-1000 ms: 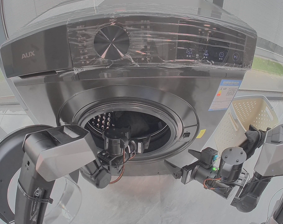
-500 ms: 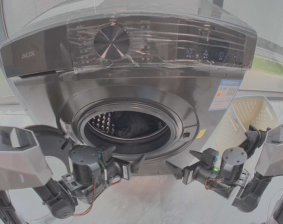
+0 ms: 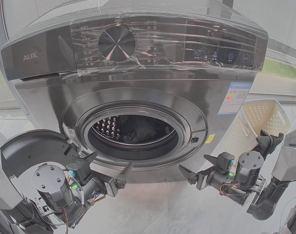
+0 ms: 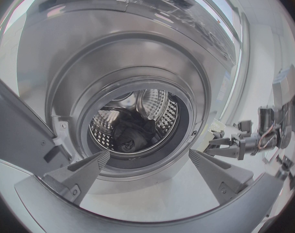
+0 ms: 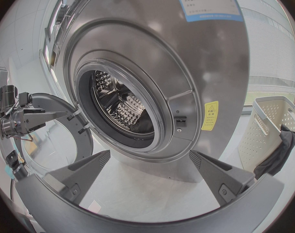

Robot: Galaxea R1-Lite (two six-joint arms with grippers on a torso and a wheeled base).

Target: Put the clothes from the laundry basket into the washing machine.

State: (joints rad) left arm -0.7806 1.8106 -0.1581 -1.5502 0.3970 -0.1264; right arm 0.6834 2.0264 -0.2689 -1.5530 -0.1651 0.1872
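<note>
Your left gripper (image 3: 110,161) is holding its two fingers spread wide apart. It is gripping nothing and touching nothing. It is hanging low in front of the washing machine (image 3: 138,82), just under the round opening and near the open door (image 3: 27,147). Your right gripper (image 3: 193,162) is spreading its fingers wide too, with nothing between them. It is hovering low by the machine's front right corner, with its fingers pointing toward the left gripper. A heap of dark clothes (image 3: 135,130) is lying inside the drum (image 3: 105,127), down at the bottom and toward the back. The heap is looking crumpled and bunched up, so you cannot tell which way its long side is running. One more dark cloth (image 3: 266,143) is hanging over the rim of the laundry basket (image 3: 261,114), on the side nearest your right arm. That cloth is drooping down, with its long side running up and down. The basket is sitting just to the right of the machine, showing you its pale wall full of little holes.
</note>
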